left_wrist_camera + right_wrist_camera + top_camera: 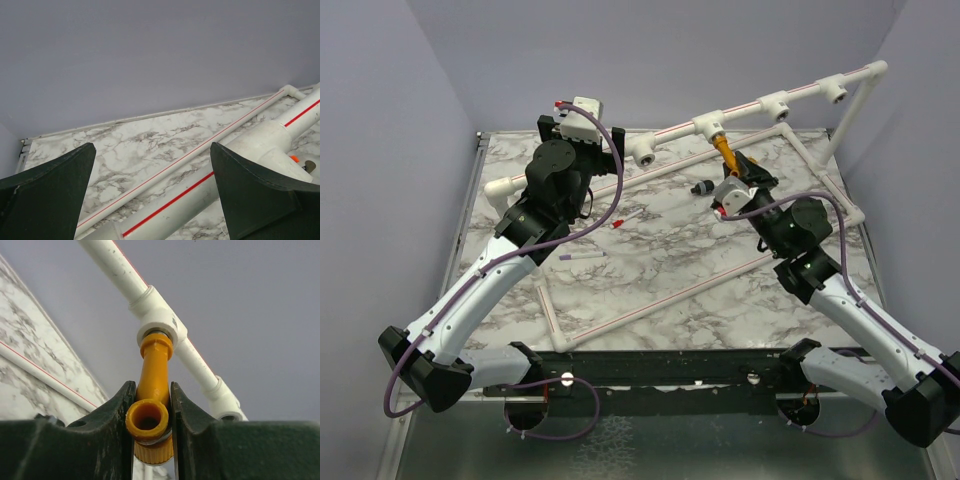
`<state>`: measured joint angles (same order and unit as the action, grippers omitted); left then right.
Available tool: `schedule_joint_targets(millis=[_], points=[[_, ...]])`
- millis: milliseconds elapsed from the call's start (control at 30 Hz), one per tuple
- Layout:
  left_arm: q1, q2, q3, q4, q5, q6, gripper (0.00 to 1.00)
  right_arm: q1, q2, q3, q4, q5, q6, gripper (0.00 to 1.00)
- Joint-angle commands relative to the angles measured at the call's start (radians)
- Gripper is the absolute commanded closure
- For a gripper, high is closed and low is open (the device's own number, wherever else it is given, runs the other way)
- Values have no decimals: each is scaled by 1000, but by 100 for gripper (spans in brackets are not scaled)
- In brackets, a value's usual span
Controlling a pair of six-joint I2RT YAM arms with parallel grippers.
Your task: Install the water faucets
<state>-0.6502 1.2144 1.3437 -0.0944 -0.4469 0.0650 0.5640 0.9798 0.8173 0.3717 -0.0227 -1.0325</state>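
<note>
A mustard-orange water faucet (154, 385) has its far end seated in a white tee socket (159, 322) of the raised pipe (750, 108). My right gripper (152, 412) is shut on the faucet, the pads pressing both sides just behind its round open spout. From above, the faucet (723, 149) slants down from the second tee (708, 126) into the right gripper (736, 168). My left gripper (152, 172) is open, its fingers wide apart above the thick red-striped pipe (200, 184), beside a tee (265, 145). In the top view the left gripper (612, 150) sits by the leftmost tee (643, 152).
The white pipe frame (650, 300) lies across the marble table (700, 270). Two more open tees (776, 105) (835, 92) sit further right on the raised pipe. A small black part (701, 187), a red-tipped stick (626, 217) and another thin stick (582, 256) lie on the table.
</note>
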Motion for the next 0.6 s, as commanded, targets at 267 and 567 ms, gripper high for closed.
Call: schedule_joint_targets(millis=[267,567], points=[[-15,-7,-29,-71,11,12,2,19,13,19,141,126,759,100],[-17,-16,-35,-68,11,12,2,18,6,14,195,280,1264,99]])
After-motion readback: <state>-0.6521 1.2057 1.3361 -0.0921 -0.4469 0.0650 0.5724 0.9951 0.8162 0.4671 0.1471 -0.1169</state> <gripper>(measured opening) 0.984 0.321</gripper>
